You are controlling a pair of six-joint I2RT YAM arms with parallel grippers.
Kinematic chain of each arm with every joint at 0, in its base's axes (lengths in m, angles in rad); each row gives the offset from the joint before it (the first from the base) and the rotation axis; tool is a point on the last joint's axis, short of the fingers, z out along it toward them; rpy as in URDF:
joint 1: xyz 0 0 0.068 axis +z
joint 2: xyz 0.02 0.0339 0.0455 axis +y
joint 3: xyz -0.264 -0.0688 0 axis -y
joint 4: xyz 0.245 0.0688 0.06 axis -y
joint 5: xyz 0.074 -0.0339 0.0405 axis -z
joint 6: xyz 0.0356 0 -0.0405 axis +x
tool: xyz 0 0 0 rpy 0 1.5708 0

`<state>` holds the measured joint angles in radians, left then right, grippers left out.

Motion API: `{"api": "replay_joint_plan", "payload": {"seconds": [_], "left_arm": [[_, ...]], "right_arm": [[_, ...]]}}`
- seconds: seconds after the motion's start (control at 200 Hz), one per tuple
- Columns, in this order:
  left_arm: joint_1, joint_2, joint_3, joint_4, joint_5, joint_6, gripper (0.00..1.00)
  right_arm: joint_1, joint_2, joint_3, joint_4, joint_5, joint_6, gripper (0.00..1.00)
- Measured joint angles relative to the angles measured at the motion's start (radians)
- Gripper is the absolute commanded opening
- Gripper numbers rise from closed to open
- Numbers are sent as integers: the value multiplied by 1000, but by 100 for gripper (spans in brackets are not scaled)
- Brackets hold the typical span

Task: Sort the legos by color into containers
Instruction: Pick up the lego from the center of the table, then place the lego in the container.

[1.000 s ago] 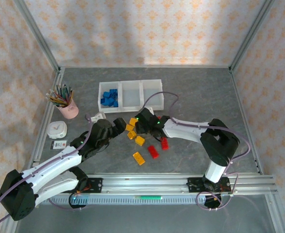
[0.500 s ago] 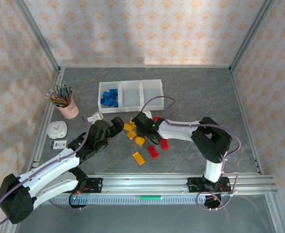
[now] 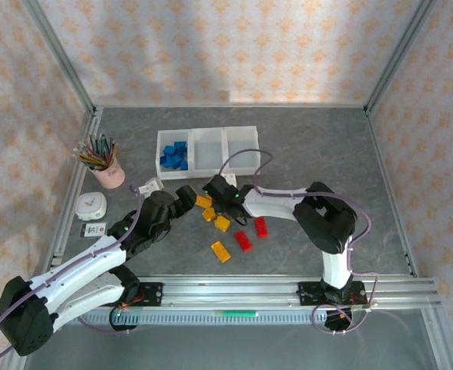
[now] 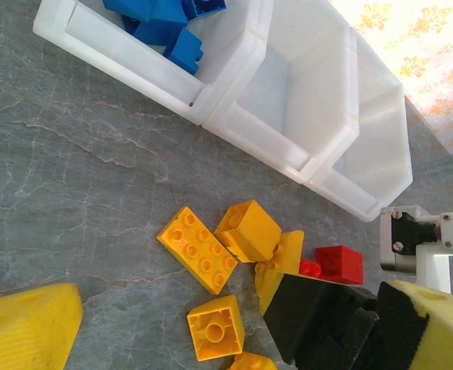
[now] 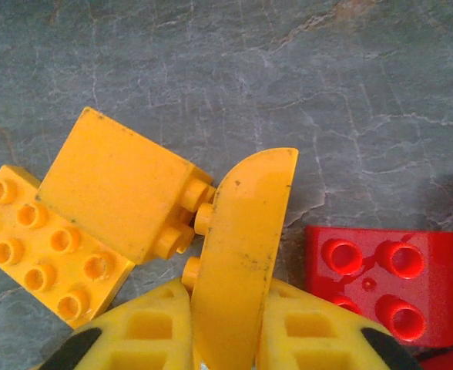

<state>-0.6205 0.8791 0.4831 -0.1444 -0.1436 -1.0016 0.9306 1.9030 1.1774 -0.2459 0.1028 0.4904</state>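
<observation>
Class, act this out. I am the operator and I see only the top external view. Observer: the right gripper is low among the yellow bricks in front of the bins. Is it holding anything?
Observer: Yes. The right wrist view shows the right gripper shut on a thin yellow piece, held on edge.
Operator: What is beside it?
Observer: A tipped yellow brick whose studs touch the piece. A red brick lies apart on the other side.
Operator: And the left gripper?
Observer: In the left wrist view the left gripper is open, its pads far apart, gripping nothing.
</observation>
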Motion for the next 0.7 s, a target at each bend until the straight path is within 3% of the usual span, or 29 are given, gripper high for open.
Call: {"api": "replay_joint_plan", "payload": {"seconds": [0.205, 0.41, 0.701], "left_arm": [[0, 0, 1, 0, 0, 4, 99], [0, 4, 53, -24, -28, 15, 99], [42, 21, 156, -78, -79, 39, 99]], "right_arm": [[0, -14, 0, -5, 6, -22, 13], [-9, -126, 9, -20, -2, -52, 13], [-103, -96, 195, -11, -37, -126, 13]]}}
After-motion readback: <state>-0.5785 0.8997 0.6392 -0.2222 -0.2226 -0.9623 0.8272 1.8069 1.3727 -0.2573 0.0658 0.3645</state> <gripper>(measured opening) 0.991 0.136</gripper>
